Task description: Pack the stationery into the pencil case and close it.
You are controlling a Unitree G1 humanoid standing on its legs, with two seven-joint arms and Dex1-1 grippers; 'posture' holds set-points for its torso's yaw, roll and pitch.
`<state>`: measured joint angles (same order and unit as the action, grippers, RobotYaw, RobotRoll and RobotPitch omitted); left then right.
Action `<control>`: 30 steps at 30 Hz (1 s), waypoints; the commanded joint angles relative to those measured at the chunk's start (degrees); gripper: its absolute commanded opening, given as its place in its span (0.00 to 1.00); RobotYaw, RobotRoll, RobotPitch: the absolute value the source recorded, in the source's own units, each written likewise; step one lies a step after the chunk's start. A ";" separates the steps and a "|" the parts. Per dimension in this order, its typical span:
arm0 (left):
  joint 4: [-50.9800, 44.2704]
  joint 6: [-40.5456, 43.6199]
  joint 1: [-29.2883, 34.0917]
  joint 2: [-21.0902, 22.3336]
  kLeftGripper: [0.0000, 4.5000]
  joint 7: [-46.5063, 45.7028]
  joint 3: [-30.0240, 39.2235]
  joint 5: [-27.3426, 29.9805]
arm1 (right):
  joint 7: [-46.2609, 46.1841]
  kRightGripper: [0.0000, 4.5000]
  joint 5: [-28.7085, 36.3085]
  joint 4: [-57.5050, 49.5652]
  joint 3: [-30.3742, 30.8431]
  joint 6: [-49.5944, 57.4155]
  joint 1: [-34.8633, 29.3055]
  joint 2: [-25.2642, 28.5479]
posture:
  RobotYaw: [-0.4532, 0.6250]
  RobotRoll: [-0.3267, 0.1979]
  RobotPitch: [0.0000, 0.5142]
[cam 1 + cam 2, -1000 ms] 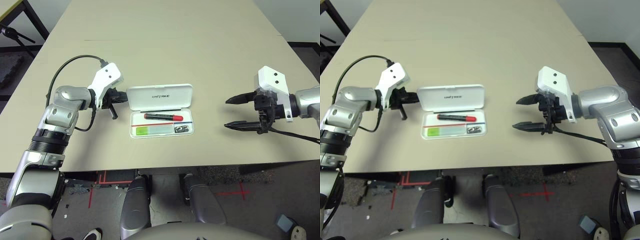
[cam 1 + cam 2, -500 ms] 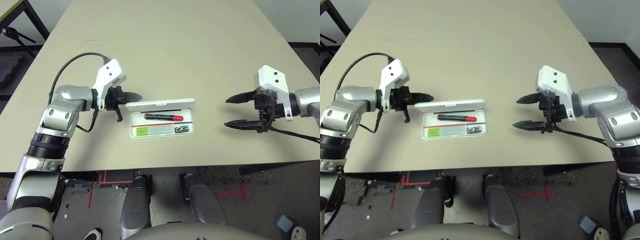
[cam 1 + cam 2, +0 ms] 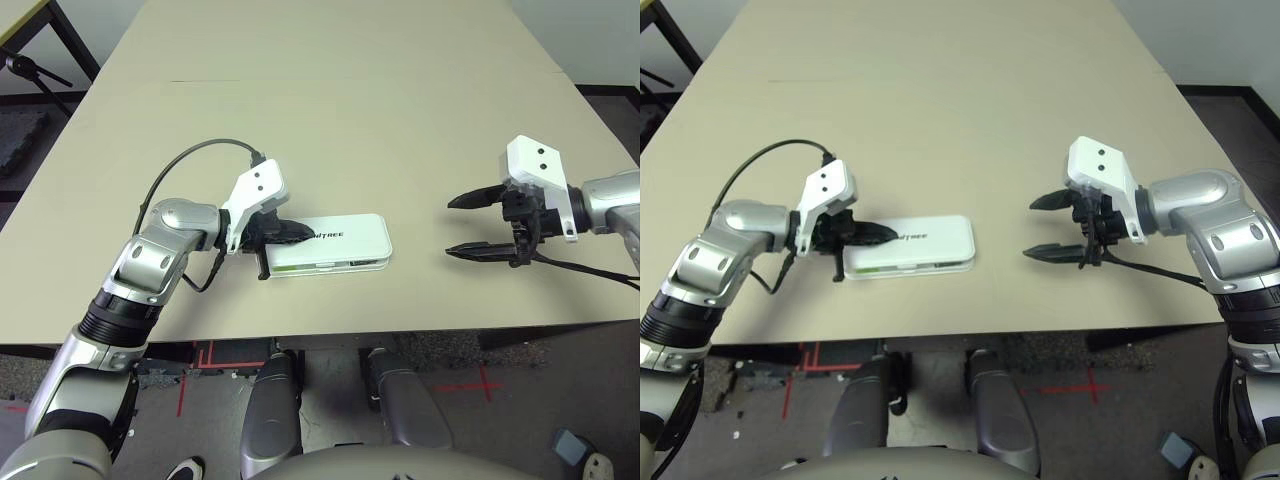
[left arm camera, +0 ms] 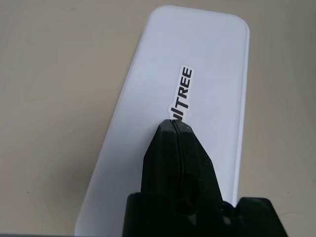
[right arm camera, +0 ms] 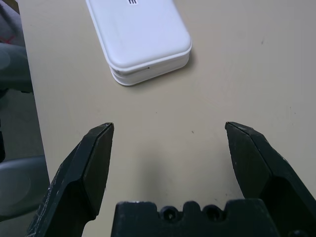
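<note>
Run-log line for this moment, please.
pencil case: lid down | left gripper: shut, on lid | right gripper: open, apart from case

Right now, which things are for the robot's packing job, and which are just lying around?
For the job:
- pencil case, lid down
- left hand, fingers shut, tips on the lid
- right hand, open, off to the side above the table

Just there:
- table
- black cable on the left arm

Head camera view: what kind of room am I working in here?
Probably a lab or office test area: a large plain beige table, red tape marks on the dark floor, and a black stand's legs at the left edge.
</note>
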<state>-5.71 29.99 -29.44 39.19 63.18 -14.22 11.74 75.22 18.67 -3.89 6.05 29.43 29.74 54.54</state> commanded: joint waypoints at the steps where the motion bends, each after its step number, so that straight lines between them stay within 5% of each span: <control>1: 2.16 -0.64 1.11 1.36 0.01 0.78 -3.02 -2.84 | 0.05 1.00 -0.97 0.36 1.10 -0.53 -0.25 -0.31 | 0.30 0.62 0.35; 13: 2.52 -1.99 3.43 -0.56 0.01 -1.54 -2.72 -2.92 | -1.80 1.00 -0.36 0.21 -0.26 -0.46 -1.52 -3.02 | 0.29 0.62 0.33; 17: 4.27 -4.99 3.17 -6.27 0.22 -7.06 5.06 0.83 | -6.93 1.00 5.01 1.76 -5.38 0.97 -0.60 -10.59 | 0.29 0.62 0.33; 26: 10.78 -7.63 0.17 -14.55 0.99 -21.47 21.99 7.28 | -24.69 1.00 5.62 9.52 -13.69 -4.99 -0.19 -25.65 | 0.31 0.62 0.36; 30: 17.79 -12.58 -1.84 -15.33 0.99 -29.87 27.40 5.70 | -36.68 1.00 4.38 17.05 -18.71 -11.34 0.82 -31.54 | 0.32 0.62 0.38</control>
<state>8.87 19.79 -30.88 24.56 37.21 10.76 18.05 43.88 23.74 10.11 -9.94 20.91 30.43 24.26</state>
